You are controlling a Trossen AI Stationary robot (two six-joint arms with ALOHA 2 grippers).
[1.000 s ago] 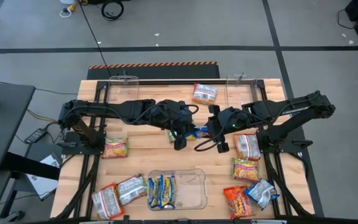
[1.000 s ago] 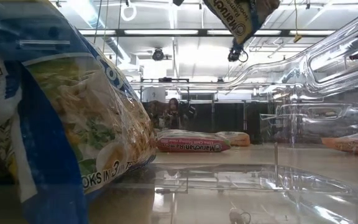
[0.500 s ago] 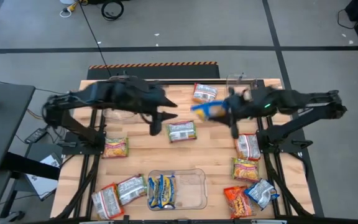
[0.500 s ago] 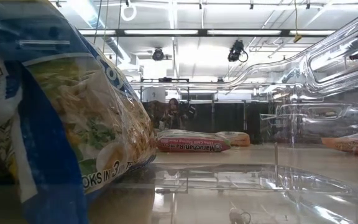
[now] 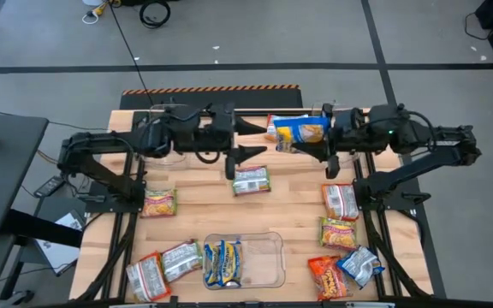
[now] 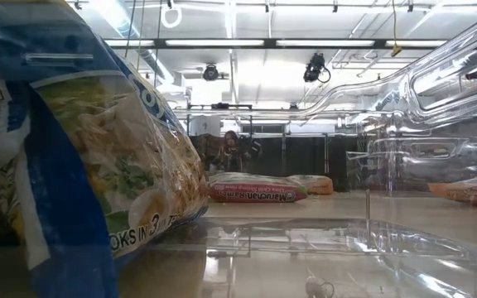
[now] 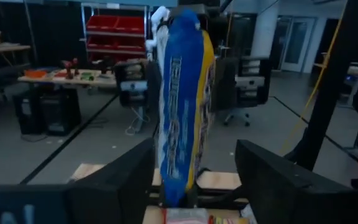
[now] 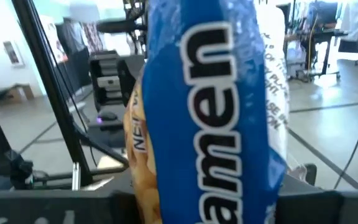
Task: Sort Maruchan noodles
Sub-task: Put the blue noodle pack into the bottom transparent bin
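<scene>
My right gripper (image 5: 325, 137) is shut on a blue-and-yellow noodle packet (image 5: 300, 130), held high over the table's far middle. My left gripper (image 5: 251, 139) stands open just left of that packet, pointing level at it. In the left wrist view the packet (image 7: 182, 106) stands ahead, between my left gripper's (image 7: 194, 193) spread fingers and apart from them. A green-and-pink packet (image 5: 251, 180) lies flat on the table's middle. A clear bin (image 5: 268, 265) at the near edge holds another blue-and-yellow packet (image 5: 222, 263). Neither gripper shows in the low view. My right gripper pinches the blue-and-yellow packet by its right end (image 5: 320, 133) between its two fingers. The fingers come level from the table's right side. The packet sticks out from them toward my left gripper, lifted clear of the table. In the right wrist view the packet (image 8: 216, 124) hides the fingertips.
Loose packets lie at the left (image 5: 159, 203), near left (image 5: 148, 275) (image 5: 181, 259), right (image 5: 341, 201) (image 5: 338, 232) and near right (image 5: 326, 275) (image 5: 359, 263). One more (image 5: 279, 128) lies at the far edge, under the held packet. The low view shows the binned packet (image 6: 81, 165) close up.
Both grippers have risen from the table's middle toward the far edge and tipped up to level. My left gripper has opened and let go of the blue-and-yellow packet. My right gripper has carried the blue-and-yellow packet up with it.
</scene>
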